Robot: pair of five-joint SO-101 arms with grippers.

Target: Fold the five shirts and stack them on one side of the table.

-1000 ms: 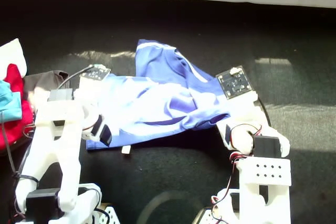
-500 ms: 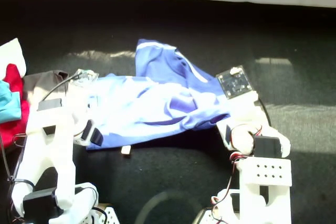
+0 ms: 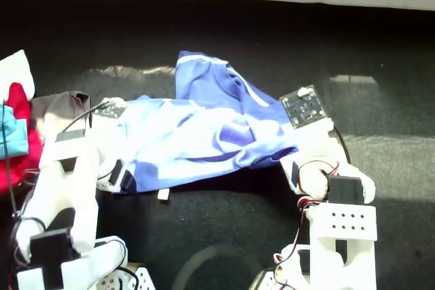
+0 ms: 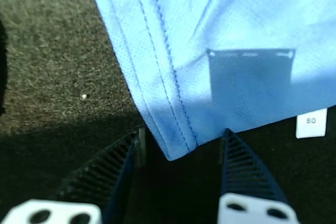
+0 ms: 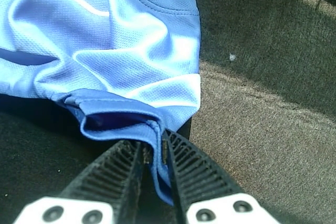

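Blue shirt [image 3: 211, 127] lying rumpled across the middle of the dark worktop [image 3: 224, 32], with an arm at each end of it.

From where I stand, the right tool [image 5: 155, 145] has its fingers pressed together on a bunched fold of the shirt's darker blue edge, close by the collar. At the other end, the left tool [image 4: 184, 135] is spread wide, and the stitched hem corner of the shirt sits in the gap between its two fingers without being pinched. A small white tag [image 4: 311, 123] sticks out from under the hem just beside that corner. Off at the left edge of the worktop lies a heap of other shirts: a red one [image 3: 17, 110], a teal one [image 3: 12, 137], a white one [image 3: 13, 73] and a grey-brown one [image 3: 58, 106] nearest the left arm.
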